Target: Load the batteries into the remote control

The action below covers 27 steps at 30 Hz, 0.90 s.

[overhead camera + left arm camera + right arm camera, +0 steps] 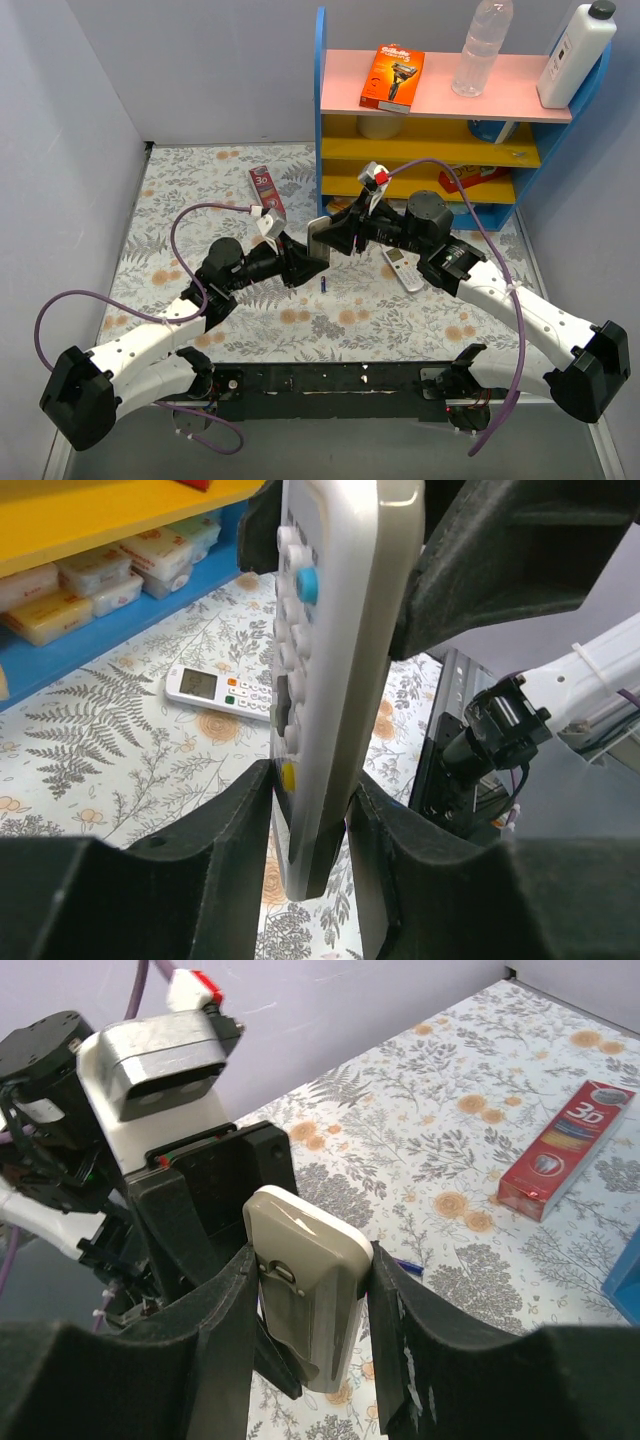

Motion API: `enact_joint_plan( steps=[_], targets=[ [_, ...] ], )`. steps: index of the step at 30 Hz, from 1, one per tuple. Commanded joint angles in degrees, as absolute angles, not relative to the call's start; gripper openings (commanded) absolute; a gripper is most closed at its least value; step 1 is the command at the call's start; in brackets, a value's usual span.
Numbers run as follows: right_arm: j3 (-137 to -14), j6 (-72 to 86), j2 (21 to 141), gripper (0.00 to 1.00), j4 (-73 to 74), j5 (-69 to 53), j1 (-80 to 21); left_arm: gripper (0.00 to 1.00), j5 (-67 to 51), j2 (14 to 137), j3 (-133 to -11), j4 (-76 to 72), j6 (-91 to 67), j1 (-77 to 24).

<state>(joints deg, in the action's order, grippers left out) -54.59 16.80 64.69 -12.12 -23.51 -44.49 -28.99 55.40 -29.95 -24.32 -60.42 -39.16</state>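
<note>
A grey remote control [318,240] hangs above the table's middle, held between both arms. My right gripper [338,237] is shut on its two long sides; the right wrist view shows the remote's back [305,1260] with the battery cover latch. My left gripper [303,264] comes from the other side, and its fingers [235,820] press the button face and the back near the remote's lower end [330,630]. One slim dark blue battery [323,286] lies on the cloth below the remote, partly visible as the battery [408,1266] behind my right finger.
A second, white remote [402,271] lies on the flowered cloth to the right. A red toothpaste box [267,190] lies at the back left. The blue shelf [322,120] stands at the back right with a razor pack [392,78] and bottles on top.
</note>
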Motion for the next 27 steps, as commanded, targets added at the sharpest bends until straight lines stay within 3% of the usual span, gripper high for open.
enact_joint_plan(
  steps=[1,5,9,11,14,15,18,21,27],
  targets=[
    [-55.9,19.2,63.4,0.01,-14.9,-20.3,-45.7,0.30,-24.4,55.1,-28.9,-26.8,-60.1,-40.0],
    [-55.5,20.5,63.5,0.01,-15.3,-19.2,-46.1,0.26,-22.4,54.1,-27.6,-28.9,-61.4,-40.1],
    [-54.4,22.1,64.0,0.01,-15.6,-18.8,-46.3,0.00,-21.6,53.9,-27.0,-30.8,-63.3,-40.2],
    [-54.2,22.0,64.0,0.01,-15.2,-18.9,-46.3,0.00,-21.9,54.0,-26.7,-31.5,-64.3,-40.1],
    [-55.5,18.6,63.6,0.32,-12.1,-18.6,-46.4,0.00,-21.7,54.5,-26.5,-29.9,-65.6,-40.1],
    [-56.0,14.9,63.0,0.52,-10.8,-18.4,-46.4,0.00,-21.7,54.5,-26.4,-29.3,-66.9,-40.1],
    [-57.2,5.0,61.3,0.80,-7.3,-18.0,-46.4,0.00,-21.1,54.1,-25.8,-27.0,-69.2,-40.2],
    [-57.0,-2.1,58.7,0.88,-5.0,-18.9,-46.3,0.00,-21.5,53.4,-25.7,-24.6,-70.0,-40.1],
    [-59.3,-15.1,56.7,0.91,3.4,-22.9,-46.3,0.00,-23.9,52.2,-27.3,-18.7,-68.6,-40.1]
  ],
)
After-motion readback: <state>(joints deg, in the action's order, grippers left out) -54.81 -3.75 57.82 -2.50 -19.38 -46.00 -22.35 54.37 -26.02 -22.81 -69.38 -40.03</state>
